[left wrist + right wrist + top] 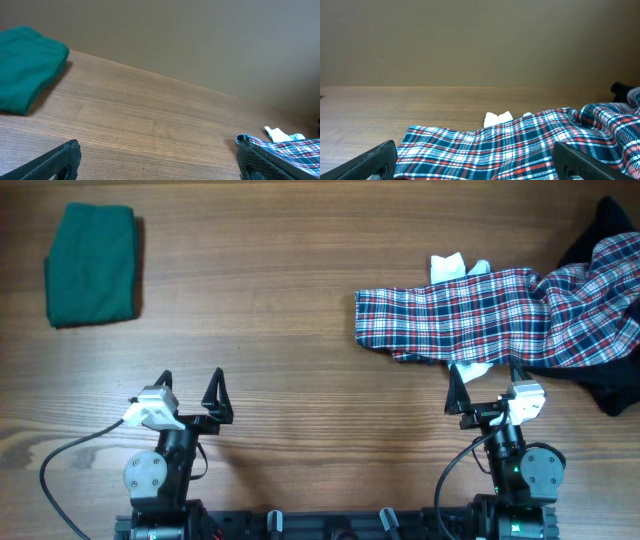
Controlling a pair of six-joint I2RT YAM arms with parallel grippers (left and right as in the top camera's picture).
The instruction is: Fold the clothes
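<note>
A red-white-navy plaid garment (480, 320) lies crumpled at the right of the table, over a white cloth (452, 266) and a black garment (605, 230). It fills the front of the right wrist view (520, 145), and its left end shows in the left wrist view (295, 147). A folded dark-green garment (92, 264) lies at the far left, also in the left wrist view (25, 67). My right gripper (484, 384) is open, just in front of the plaid's near edge. My left gripper (190, 387) is open and empty over bare wood.
The wooden table (260, 300) runs between the green garment and the plaid one. The black garment reaches the table's right edge (620, 395). A plain wall stands behind the table in both wrist views.
</note>
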